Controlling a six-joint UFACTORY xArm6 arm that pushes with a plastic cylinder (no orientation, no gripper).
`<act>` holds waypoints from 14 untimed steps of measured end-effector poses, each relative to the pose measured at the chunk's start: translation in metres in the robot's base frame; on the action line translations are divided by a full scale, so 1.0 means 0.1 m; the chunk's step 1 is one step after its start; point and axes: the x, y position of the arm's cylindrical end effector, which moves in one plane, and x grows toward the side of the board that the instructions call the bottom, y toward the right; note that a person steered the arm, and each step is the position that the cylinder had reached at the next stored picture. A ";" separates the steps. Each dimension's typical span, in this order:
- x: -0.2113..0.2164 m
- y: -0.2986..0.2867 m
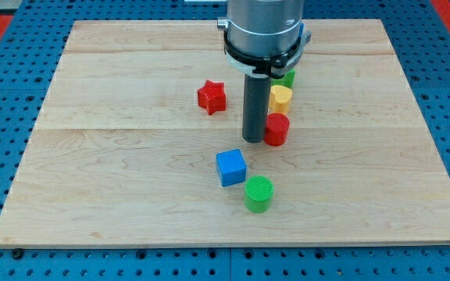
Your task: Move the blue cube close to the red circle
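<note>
Likely light and slippery, the blue plastic cube (230, 168) wants a square push; the gripperless tip (253, 140) touches the red plastic cylinder (276, 129).

One camera looks down at a slant from beyond the view's bottom edge of the wooden board (116, 195), facing the arm. It stands back enough that nearly the whole board shows, the blue pegboard (6, 156) framing it.
</note>
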 end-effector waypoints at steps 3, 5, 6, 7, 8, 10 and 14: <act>0.27 -0.30; 0.47 -1.53; 0.73 -1.32; 0.41 -0.93; 0.31 -0.57; 1.01 -0.74; 0.81 -0.30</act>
